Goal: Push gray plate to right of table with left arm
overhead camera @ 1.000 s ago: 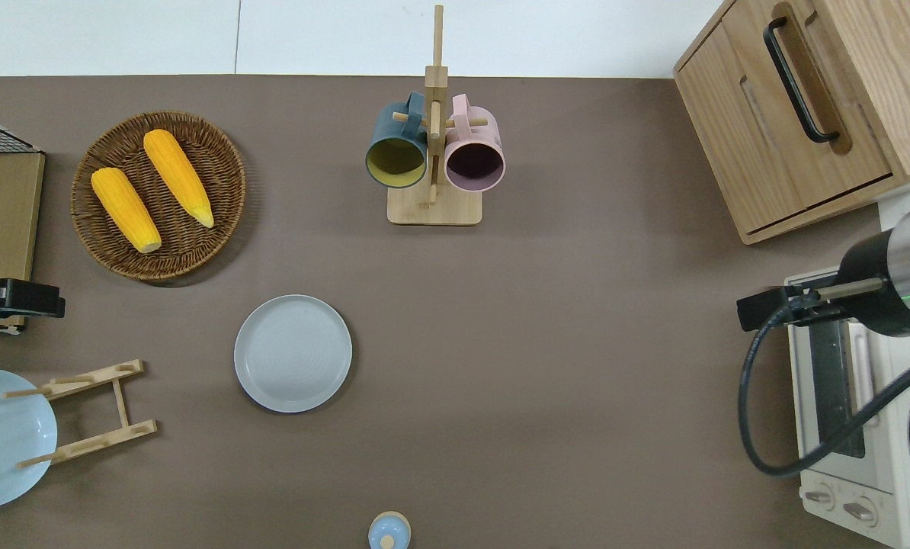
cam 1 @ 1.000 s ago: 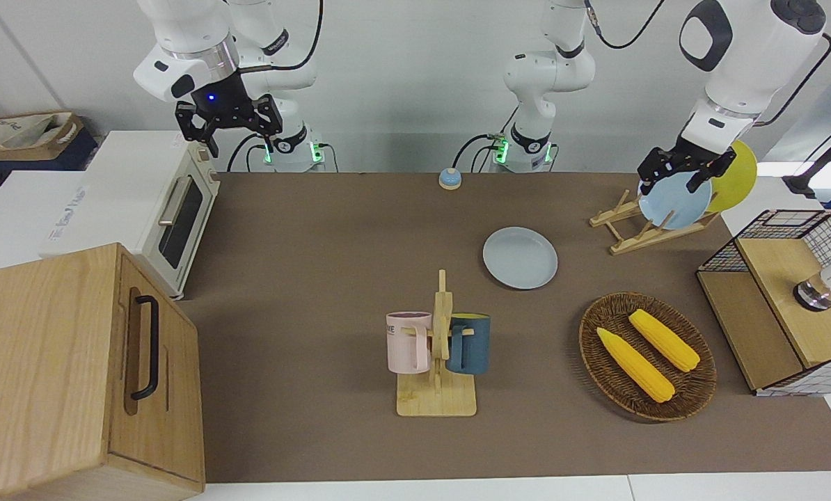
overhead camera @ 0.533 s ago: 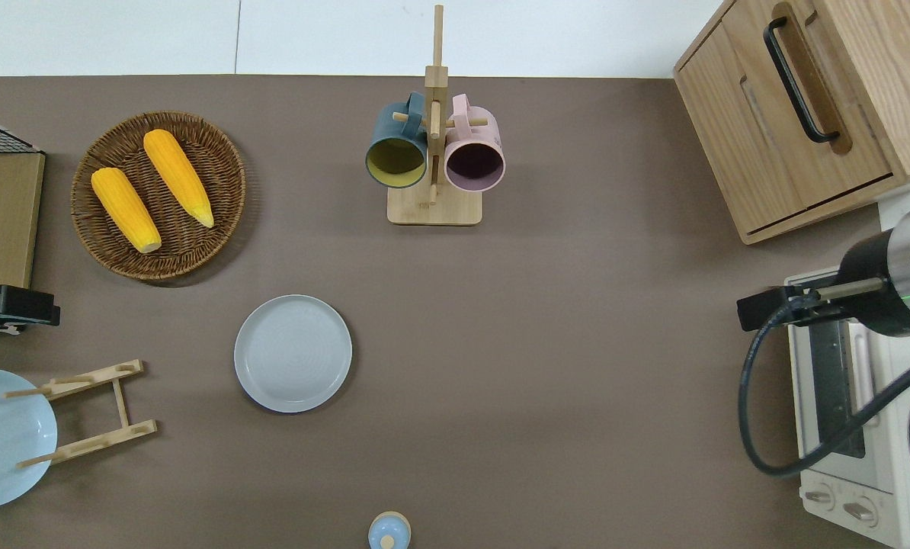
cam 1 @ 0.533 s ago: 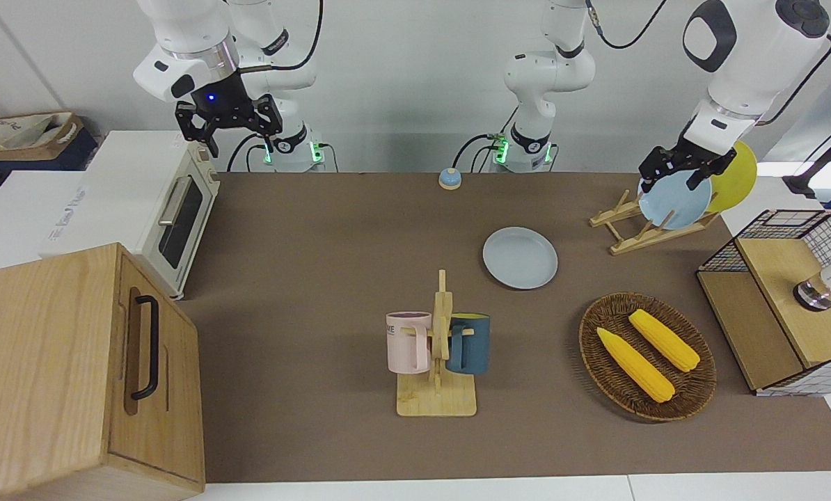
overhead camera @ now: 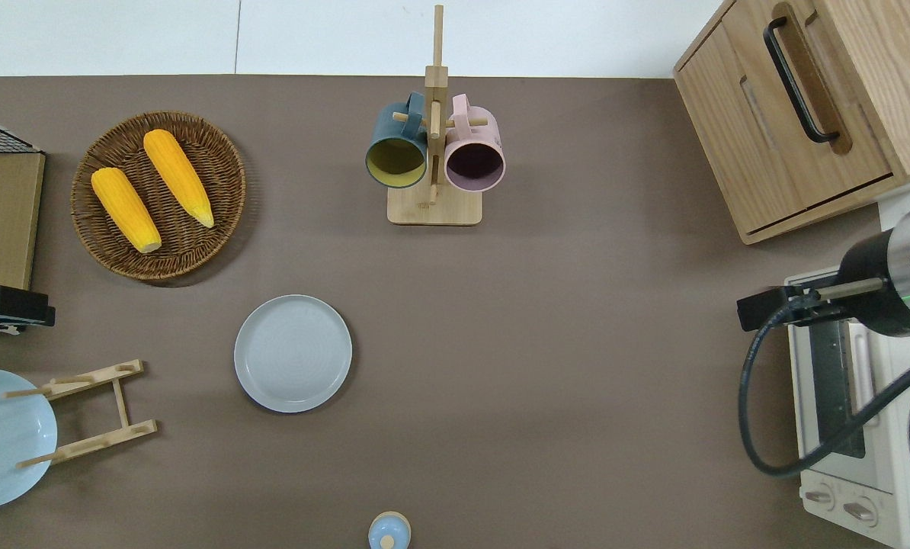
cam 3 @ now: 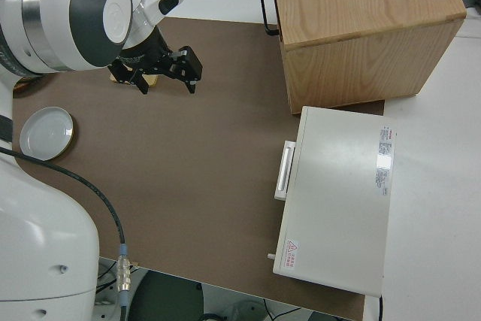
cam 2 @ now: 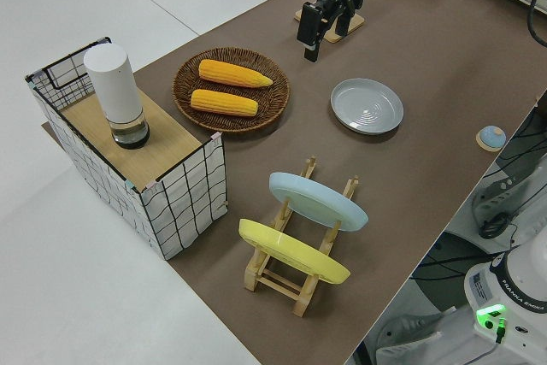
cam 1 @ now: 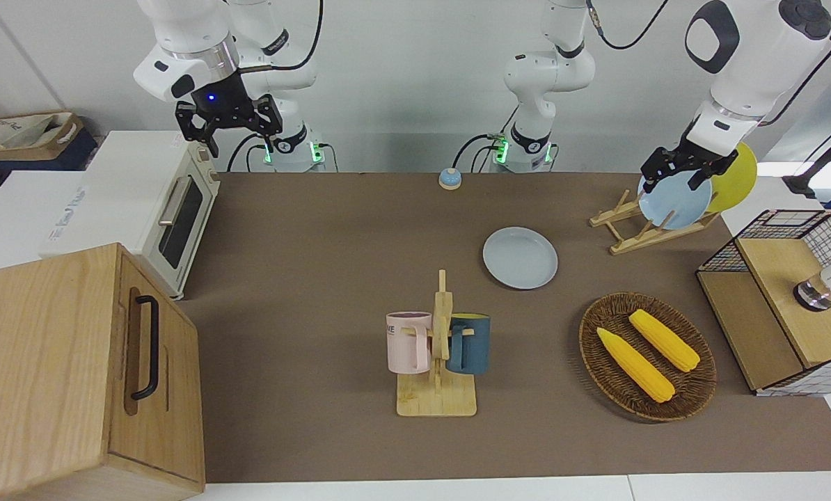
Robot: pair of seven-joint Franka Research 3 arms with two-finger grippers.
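The left tool (cam 1: 678,170) hangs up in the air at the left arm's end of the desk (overhead camera: 546,366), fingers apart and empty; the right arm is parked. The gray plate (overhead camera: 293,353) lies flat, well apart, nearer the robots than the corn basket (overhead camera: 158,195). Stiff, light and likely slippery, it should slide if pushed low on its rim.

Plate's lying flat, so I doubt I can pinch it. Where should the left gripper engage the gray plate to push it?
Judged from its pose: don't grip. The gray plate lies flat on the table with only a low rim. Lower the left gripper between it and the plate rack, and press the rim edge facing the left arm's end.
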